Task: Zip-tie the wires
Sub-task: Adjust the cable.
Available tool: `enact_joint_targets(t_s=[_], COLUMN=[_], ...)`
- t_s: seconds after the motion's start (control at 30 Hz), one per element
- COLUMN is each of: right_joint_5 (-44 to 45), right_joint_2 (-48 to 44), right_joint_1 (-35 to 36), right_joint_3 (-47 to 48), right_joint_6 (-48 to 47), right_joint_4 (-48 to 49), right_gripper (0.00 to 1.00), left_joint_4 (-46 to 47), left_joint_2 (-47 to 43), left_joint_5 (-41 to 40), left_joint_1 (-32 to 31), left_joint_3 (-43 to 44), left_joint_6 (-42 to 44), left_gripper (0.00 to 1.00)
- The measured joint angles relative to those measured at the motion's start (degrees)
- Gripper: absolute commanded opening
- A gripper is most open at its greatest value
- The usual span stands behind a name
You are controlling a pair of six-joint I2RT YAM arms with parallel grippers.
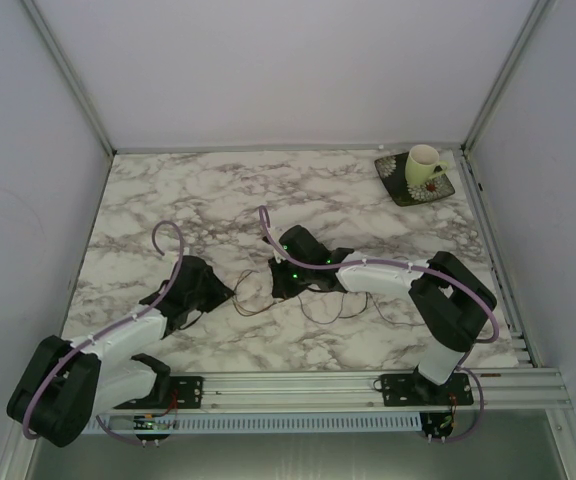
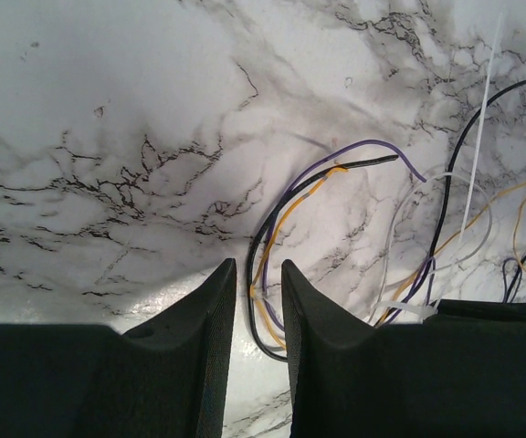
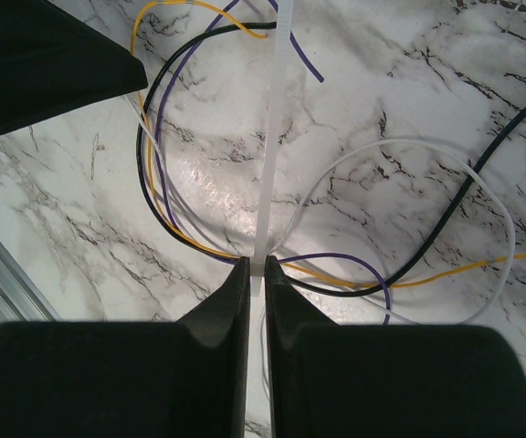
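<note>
White zip tie [image 3: 270, 137] pinched in right claw [image 3: 256, 274], left claw [image 2: 258, 274] slightly parted — wires [image 2: 281, 219] seen in its gap

- Table [image 1: 368, 200]: white marble-look top with grey-black veining, spanning from left wall to right wall.
- Walls: plain pale lilac-white panels on the left [image 1: 18, 200], far [image 1: 288, 70] and right [image 1: 558, 150] sides.
- Frame: aluminium post at the far-left corner [image 1: 68, 70] and another at the far-right corner [image 1: 503, 70].
- Near edge: slotted aluminium rail [image 1: 308, 385] running left to right, with a perforated white strip [image 1: 298, 423] just nearer than it and a flat grey ledge [image 1: 298, 460] nearest.
- Far-right corner: dark square saucer [image 1: 400, 186] with a pale cup [image 1: 424, 163] on it.
- Light: soft and even, with weak shadows. The tabletop is glossy, and the right wrist view shows a bright glare patch [image 3: 213, 182].
</note>
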Motion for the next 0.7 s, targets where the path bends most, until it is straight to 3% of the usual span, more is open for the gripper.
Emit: enact_joint_targets(t_s=[0.53, 0.63, 0.7], right_joint_5=[0.0, 0.0, 0.1], right_joint_2=[0.0, 0.0, 0.0], right_joint_1=[0.0, 0.0, 0.0], right_joint_3=[0.0, 0.0, 0.0], right_joint_6=[-0.2, -0.2, -0.2], right_joint_4=[-0.1, -0.1, -0.1], right_gripper=[0.0, 0.0, 0.0], left_joint_4=[0.3, 0.3, 0.3], left_joint_2=[0.7, 0.6, 0.6], left_joint_5=[0.6, 0.7, 0.7], left_joint_1=[0.0, 0.0, 0.0], left_joint_3=[0.0, 0.0, 0.0], left_joint_6=[0.0, 0.0, -0.1], left_gripper=[0.12, 0.01, 0.0])
